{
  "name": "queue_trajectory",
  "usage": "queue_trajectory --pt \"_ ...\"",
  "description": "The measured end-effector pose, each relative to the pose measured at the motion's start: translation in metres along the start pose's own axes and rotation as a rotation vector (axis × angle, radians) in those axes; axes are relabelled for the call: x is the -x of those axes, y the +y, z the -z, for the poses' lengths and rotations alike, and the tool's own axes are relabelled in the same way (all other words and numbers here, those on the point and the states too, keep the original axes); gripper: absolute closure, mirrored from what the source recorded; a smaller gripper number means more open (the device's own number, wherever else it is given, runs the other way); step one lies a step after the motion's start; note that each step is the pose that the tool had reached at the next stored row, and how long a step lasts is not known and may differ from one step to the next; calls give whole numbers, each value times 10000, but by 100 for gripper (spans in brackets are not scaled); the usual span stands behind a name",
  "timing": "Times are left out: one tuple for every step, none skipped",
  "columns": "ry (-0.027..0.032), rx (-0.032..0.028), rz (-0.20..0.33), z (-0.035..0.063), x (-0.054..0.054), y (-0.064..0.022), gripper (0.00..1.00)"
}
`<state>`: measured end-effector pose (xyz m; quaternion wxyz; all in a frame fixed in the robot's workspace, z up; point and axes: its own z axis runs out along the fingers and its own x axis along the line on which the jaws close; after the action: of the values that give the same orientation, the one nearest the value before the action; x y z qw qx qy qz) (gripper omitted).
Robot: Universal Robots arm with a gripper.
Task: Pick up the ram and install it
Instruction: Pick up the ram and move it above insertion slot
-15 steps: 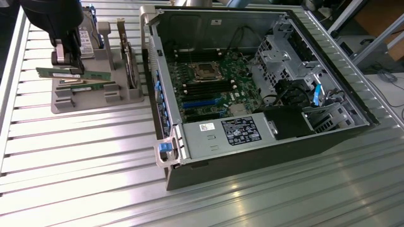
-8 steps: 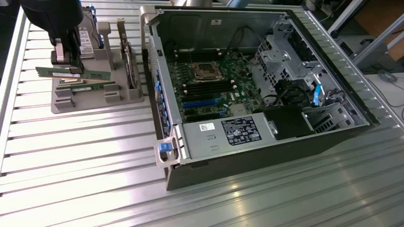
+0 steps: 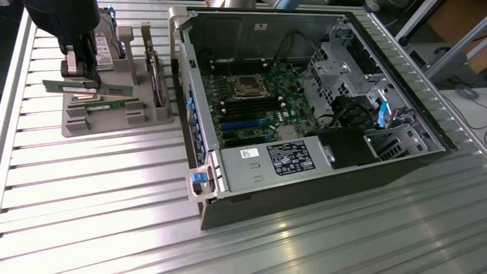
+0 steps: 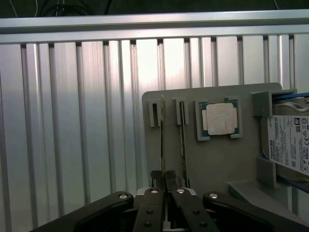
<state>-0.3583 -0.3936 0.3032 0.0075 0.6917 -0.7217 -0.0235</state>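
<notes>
- One ram (image 4: 163, 145) pinched edge-on in the narrowly closed gripper (image 4: 165, 182), at the gray holder (image 4: 217, 164);
- second green stick (image 4: 182, 145) just beside it; silver processor chip (image 4: 219, 118) near;
- open computer case (image 3: 251, 211) toward the exterior view's right of the holder.

You're getting hard glare off the ribbed tabletop (image 3: 99, 171): it blows out white on the exterior view's left, while the computer case (image 3: 228, 28) interior looks dim. Same bright streaks in the wrist view, and the fingers (image 4: 152, 212) are near-black.
</notes>
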Motion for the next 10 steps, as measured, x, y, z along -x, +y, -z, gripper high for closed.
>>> queue_trajectory --pt "0 0 0 2 0 0 87" --pt "-1 0 0 4 0 0 87" --pt "-1 -1 0 6 0 0 87" --pt "0 0 0 12 0 1 87" --pt "-1 0 0 15 0 1 87" --pt "-1 0 0 19 0 1 87" --pt "-1 -1 0 20 0 1 87" --pt "-1 -1 -1 22 1 1 87" --pt "0 -1 0 23 1 1 87" --pt "0 0 0 25 1 1 87"
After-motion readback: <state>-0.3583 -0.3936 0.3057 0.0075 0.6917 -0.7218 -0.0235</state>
